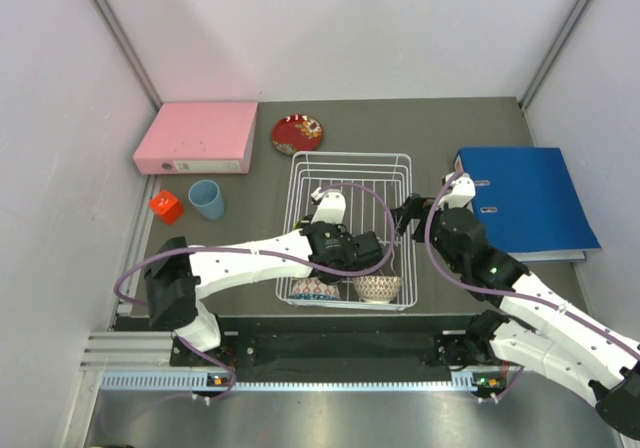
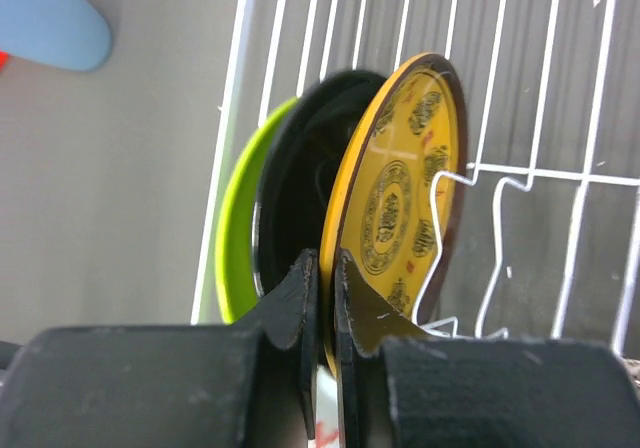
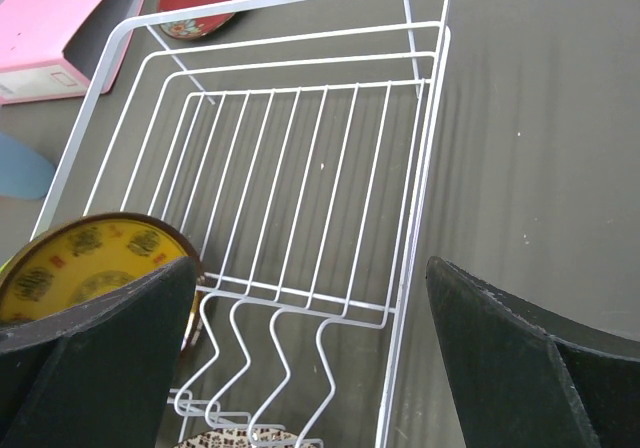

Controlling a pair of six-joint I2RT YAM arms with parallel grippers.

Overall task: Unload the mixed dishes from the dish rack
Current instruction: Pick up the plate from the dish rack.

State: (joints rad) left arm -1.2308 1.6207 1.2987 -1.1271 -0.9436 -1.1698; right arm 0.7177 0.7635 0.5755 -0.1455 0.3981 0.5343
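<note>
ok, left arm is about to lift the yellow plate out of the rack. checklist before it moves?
1. Grip: left gripper closed on the rim of the yellow plate: ok.
2. Neighbour: lime green plate stands close behind but is not between the fingers: ok.
3. Snag: yellow plate free of the wavy divider wire: cannot tell, the wire sits right by its face.
4. Other arm: right gripper open and empty: ok.
5. Lift path: right gripper hovers at the right side of the dish rack; clearance from the left arm: cannot tell.
</note>
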